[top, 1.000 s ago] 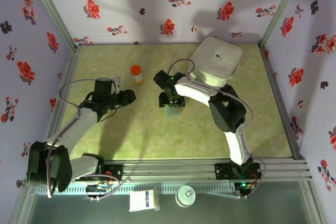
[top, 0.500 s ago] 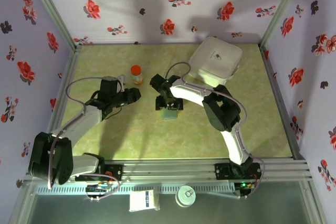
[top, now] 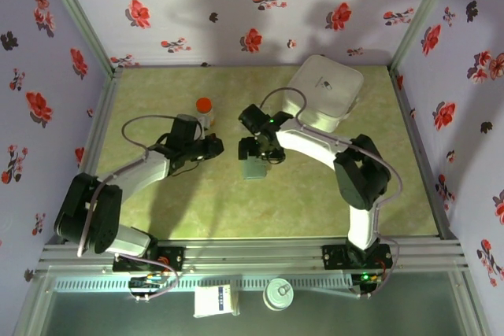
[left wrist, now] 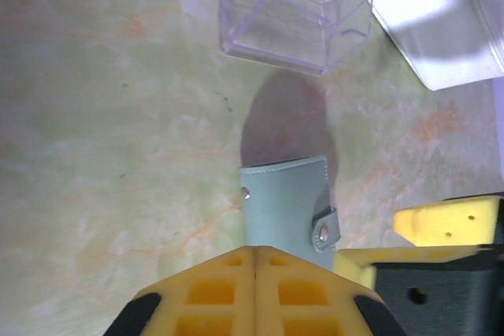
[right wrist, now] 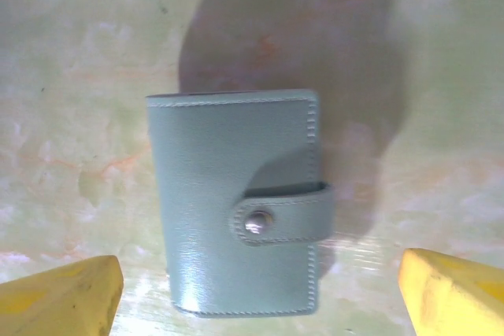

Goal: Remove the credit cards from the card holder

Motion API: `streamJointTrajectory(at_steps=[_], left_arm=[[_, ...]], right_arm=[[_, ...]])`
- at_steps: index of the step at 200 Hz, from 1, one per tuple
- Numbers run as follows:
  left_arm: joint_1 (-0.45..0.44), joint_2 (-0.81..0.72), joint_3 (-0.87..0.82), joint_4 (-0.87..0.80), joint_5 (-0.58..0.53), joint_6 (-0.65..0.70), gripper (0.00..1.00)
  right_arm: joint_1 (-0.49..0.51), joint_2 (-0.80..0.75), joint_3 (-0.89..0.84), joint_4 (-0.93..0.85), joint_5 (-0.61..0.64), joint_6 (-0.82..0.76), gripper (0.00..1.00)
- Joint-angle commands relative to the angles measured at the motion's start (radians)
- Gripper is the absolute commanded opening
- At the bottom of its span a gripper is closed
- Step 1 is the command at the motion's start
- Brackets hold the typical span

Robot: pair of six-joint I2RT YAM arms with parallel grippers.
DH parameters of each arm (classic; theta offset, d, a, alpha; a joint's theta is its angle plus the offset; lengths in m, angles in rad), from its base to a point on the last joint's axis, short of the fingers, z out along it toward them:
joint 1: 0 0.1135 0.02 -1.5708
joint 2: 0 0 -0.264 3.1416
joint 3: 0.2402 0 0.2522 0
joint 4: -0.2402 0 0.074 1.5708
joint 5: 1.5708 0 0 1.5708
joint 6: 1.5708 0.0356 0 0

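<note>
This is a robot test cell in a lab. A pale green marbled tabletop (top: 228, 210) is boxed in on three sides by flower-printed wall panels (top: 236, 5). A slotted aluminium rail (top: 252, 256) along its near edge carries the left arm's base (top: 153, 260) and the right arm's base (top: 358, 257).

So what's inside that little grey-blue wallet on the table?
Its contents are hidden: the card holder lies closed, its strap snapped shut. Only its outside shows.
</note>
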Motion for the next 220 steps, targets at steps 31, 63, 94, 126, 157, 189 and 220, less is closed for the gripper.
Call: streamJointTrajectory(at_steps=[31, 63, 94, 126, 157, 189, 220], left_arm=[[-0.041, 0.074, 0.025, 0.097, 0.059, -0.061, 0.0], [-0.05, 0.097, 0.004, 0.123, 0.041, -0.119, 0.0], [-0.05, 0.109, -0.023, 0.172, 0.057, -0.148, 0.0], [-0.044, 0.117, -0.028, 0.168, 0.071, -0.144, 0.0], [-0.035, 0.095, -0.036, 0.144, 0.072, -0.126, 0.0], [-0.015, 0.079, -0.046, 0.141, 0.076, -0.12, 0.0], [-0.012, 0.078, -0.046, 0.141, 0.082, -0.116, 0.0]], right_arm=[[-0.053, -0.075, -0.104, 0.048, -0.051, -0.044, 0.84], [-0.046, -0.058, -0.1, 0.043, -0.066, -0.054, 0.66], [-0.013, 0.009, -0.027, -0.016, -0.023, -0.072, 0.51], [0.022, 0.059, 0.043, -0.042, -0.007, -0.066, 0.39], [0.027, 0.107, 0.101, -0.083, 0.011, -0.065, 0.33], [0.029, 0.138, 0.128, -0.099, 0.006, -0.065, 0.32], [0.03, 0.168, 0.145, -0.111, 0.011, -0.063, 0.31]])
